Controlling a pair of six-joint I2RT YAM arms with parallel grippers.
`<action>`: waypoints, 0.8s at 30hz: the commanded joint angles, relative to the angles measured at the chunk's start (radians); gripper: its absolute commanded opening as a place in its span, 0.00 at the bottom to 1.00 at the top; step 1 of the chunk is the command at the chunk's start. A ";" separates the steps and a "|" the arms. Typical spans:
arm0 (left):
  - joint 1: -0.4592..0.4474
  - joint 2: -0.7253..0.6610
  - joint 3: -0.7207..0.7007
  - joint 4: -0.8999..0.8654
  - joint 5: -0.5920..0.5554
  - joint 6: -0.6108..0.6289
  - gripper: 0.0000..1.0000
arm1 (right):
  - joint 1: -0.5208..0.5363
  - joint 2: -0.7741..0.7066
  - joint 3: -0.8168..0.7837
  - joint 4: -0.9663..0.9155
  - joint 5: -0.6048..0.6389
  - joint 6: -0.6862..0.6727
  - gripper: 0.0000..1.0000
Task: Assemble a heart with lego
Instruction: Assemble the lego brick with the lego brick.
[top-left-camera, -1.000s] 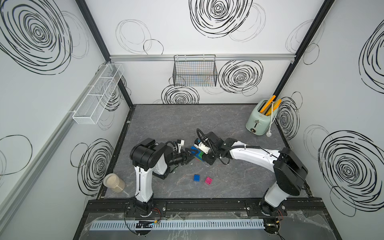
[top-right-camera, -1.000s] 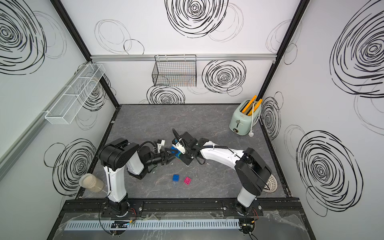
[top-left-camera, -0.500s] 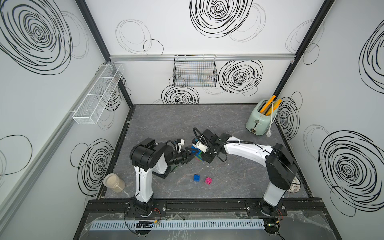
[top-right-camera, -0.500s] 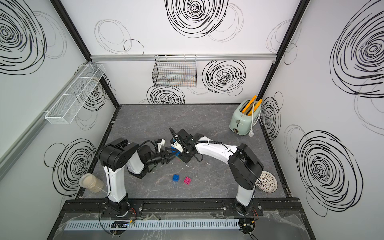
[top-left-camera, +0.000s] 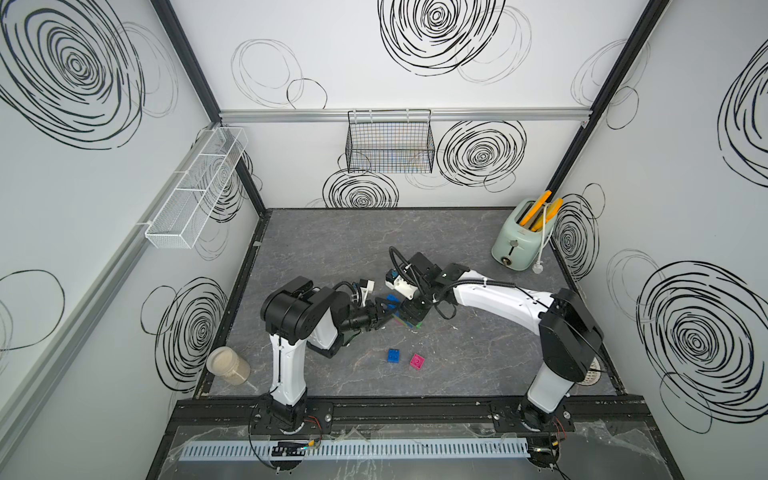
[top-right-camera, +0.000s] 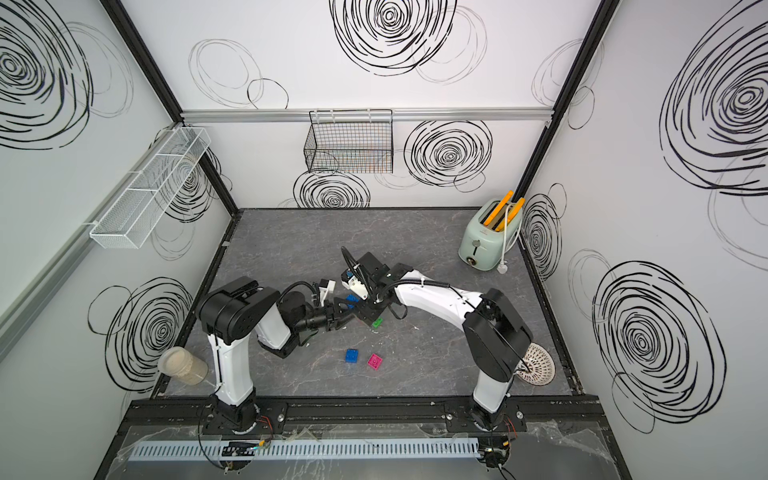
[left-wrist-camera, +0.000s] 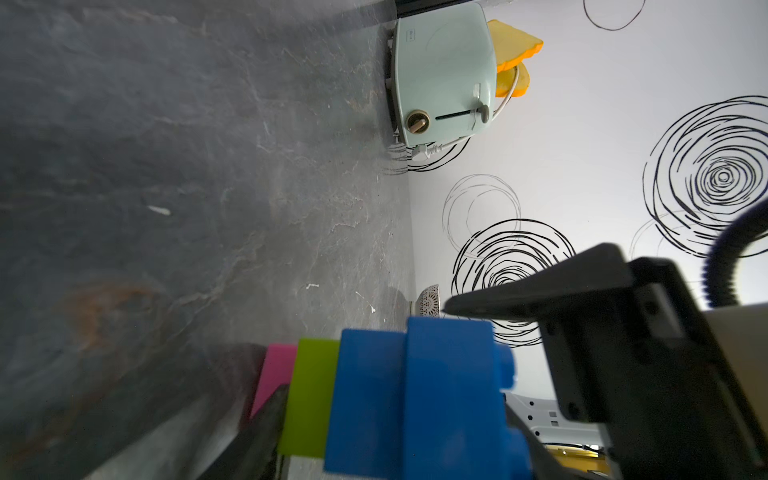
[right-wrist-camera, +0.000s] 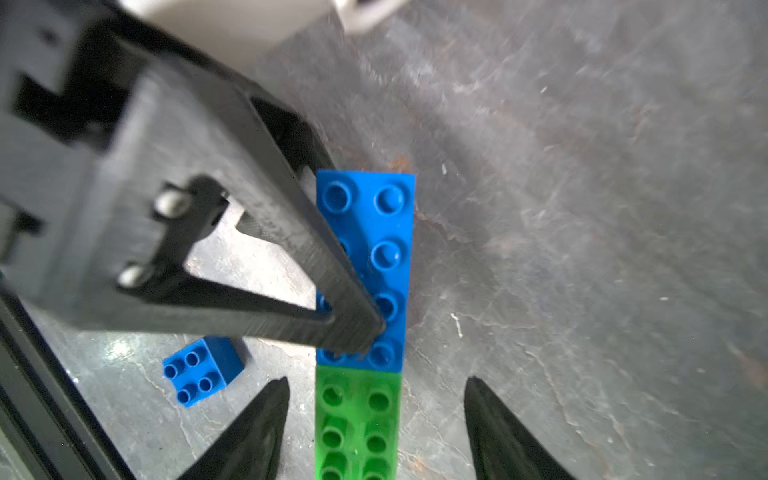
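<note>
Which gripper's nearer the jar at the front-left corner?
Left. The left gripper is mid-table, diagonally in from the jar; the right gripper is just past it, farther away.

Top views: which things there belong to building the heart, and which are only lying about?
For the job: joined bricks; loose blue brick; loose pink brick.
Lying about: toaster; jar; white strainer; black wire basket; white wire rack.
</note>
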 joint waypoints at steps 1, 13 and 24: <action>0.012 0.005 -0.012 -0.050 -0.001 0.019 0.62 | -0.009 -0.040 -0.013 0.008 -0.008 0.007 0.72; 0.037 0.065 -0.027 0.031 -0.006 -0.037 0.61 | -0.017 0.021 -0.085 0.036 0.092 0.038 0.73; 0.059 0.054 -0.046 0.015 -0.048 -0.030 0.61 | 0.046 -0.131 -0.102 0.072 0.079 0.058 0.74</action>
